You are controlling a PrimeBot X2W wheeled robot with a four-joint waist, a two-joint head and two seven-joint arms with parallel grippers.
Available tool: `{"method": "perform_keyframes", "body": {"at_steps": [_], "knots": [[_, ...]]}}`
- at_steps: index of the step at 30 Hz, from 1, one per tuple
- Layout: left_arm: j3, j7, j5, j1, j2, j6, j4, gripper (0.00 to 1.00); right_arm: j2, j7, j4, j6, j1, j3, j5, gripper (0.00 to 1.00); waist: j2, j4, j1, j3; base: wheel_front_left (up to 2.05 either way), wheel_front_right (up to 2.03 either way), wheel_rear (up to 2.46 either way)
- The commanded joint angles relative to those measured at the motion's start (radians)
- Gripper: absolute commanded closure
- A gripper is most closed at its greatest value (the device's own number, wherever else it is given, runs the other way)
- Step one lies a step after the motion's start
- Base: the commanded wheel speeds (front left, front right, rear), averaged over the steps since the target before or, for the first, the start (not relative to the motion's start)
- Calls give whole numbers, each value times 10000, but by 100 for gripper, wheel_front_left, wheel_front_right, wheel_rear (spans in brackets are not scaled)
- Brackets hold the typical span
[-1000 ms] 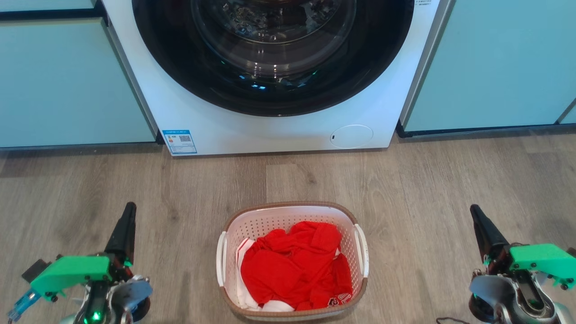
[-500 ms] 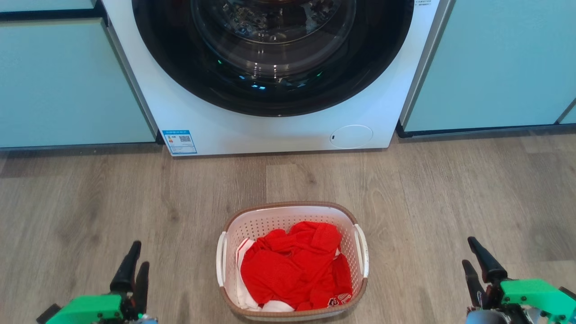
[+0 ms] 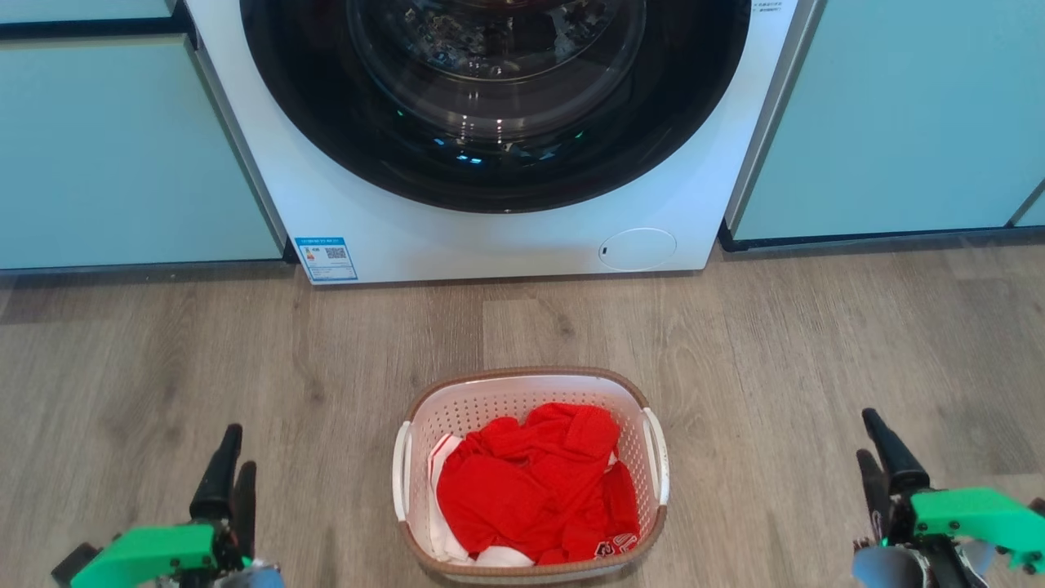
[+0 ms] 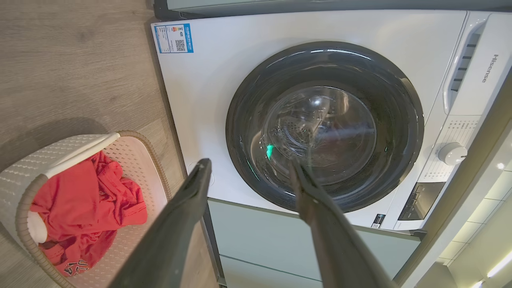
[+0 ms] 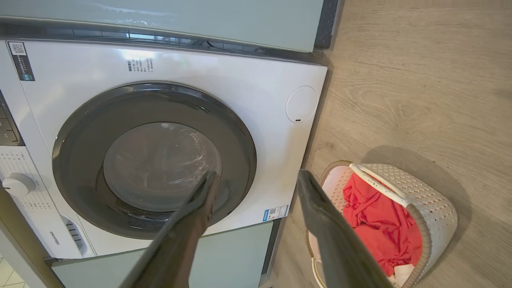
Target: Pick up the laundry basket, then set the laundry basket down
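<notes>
The laundry basket [image 3: 506, 397] stands on the wood floor in front of me, white and perforated with a brown rim, holding red clothing [image 3: 531, 482]. Its white handles [image 3: 400, 469] face my two arms. My left gripper [image 3: 237, 453] hangs low to the basket's left, well apart from it, fingers spread and empty. My right gripper [image 3: 867, 437] is just as far off to the basket's right, also open with nothing in it. The left wrist view has the basket [image 4: 40, 158] to the left of the open gripper [image 4: 250, 164]. In the right wrist view the basket [image 5: 424, 188] lies right of the open gripper [image 5: 258, 173].
A white front-loading washing machine [image 3: 490, 241] with a dark round door stands just beyond the basket. Pale teal cabinets [image 3: 122, 147] flank it on both sides. Bare wood floor [image 3: 735, 343] runs between the machine and the basket and around both grippers.
Both grippers have dropped lower in the head view and opened, so each now presents two fingers instead of one. The basket has not moved.
</notes>
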Motion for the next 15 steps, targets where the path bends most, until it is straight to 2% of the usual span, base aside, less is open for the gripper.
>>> {"method": "perform_keyframes", "body": {"at_steps": [1,15], "knots": [[216,-108,163,-611,111,-14,-445,0,-40,-138,-476,-2,-496,-113,-358,0,0,5,0,2,0,0,0],[509,-488,995,-876,122,-22,-1155,0,-56,-518,-1618,-4,-821,-96,-2520,0,0,54,0,27,0,0,0]]}}
